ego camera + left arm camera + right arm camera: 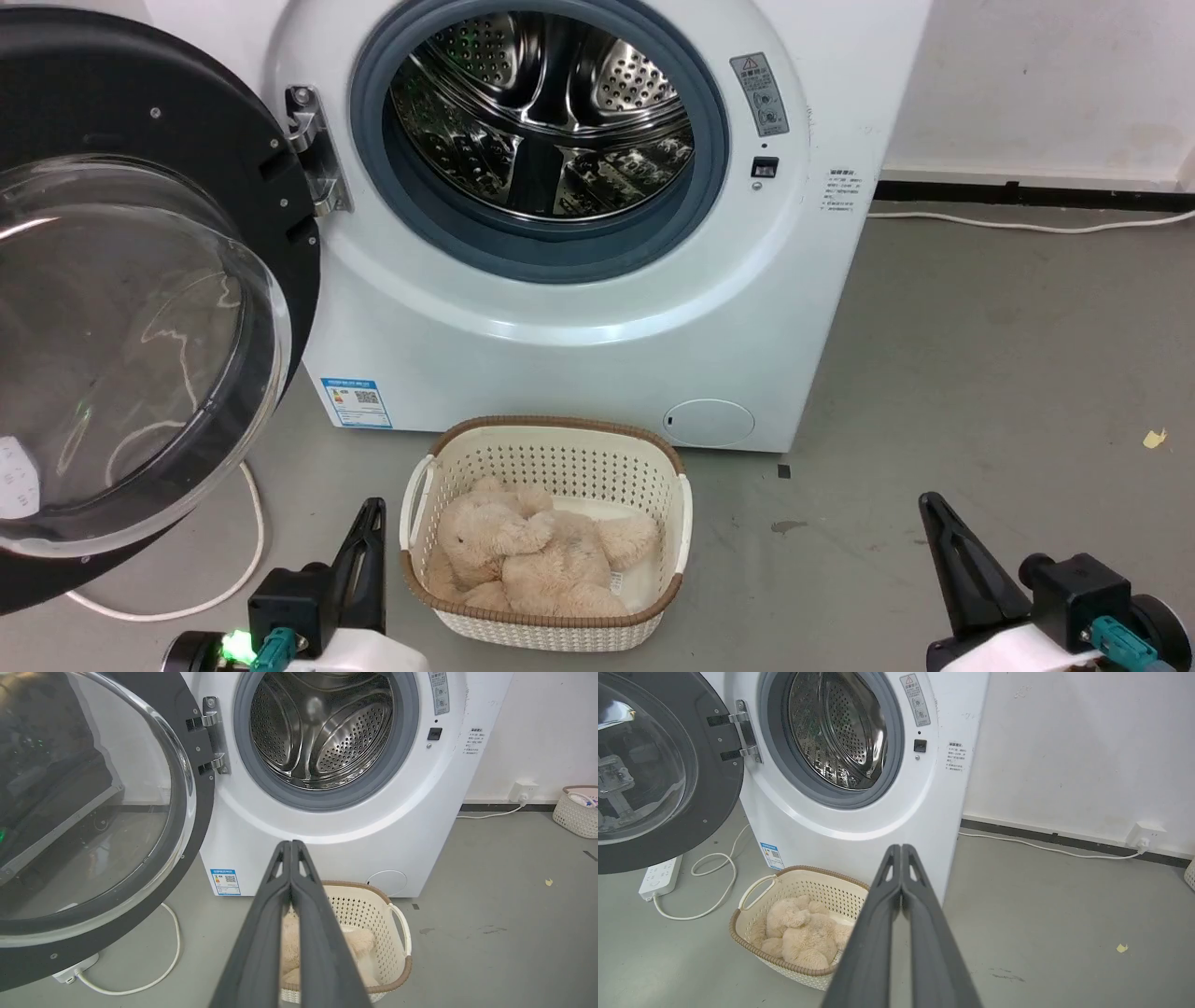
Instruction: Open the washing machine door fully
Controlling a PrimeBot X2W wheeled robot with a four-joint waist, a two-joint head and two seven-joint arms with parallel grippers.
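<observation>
The washing machine door [121, 308], a big glossy black disc with a bulging clear glass bowl, stands swung wide open to the left on its metal hinge [313, 149]. The same door [93, 812] takes up the left of the left wrist view, and the door [649, 770] sits at the upper left of the right wrist view. The steel drum [541, 112] lies exposed behind its grey rubber ring. My left gripper [372, 509] is low at the bottom left, shut and empty, well apart from the door. My right gripper [927, 504] is at the bottom right, shut and empty.
A cream basket [551, 448] holding a beige plush toy [532, 560] stands on the grey floor before the white machine [597, 355]. A white cable [252, 551] loops under the door to a power strip [658, 877]. Another basket [577, 812] sits by the far wall.
</observation>
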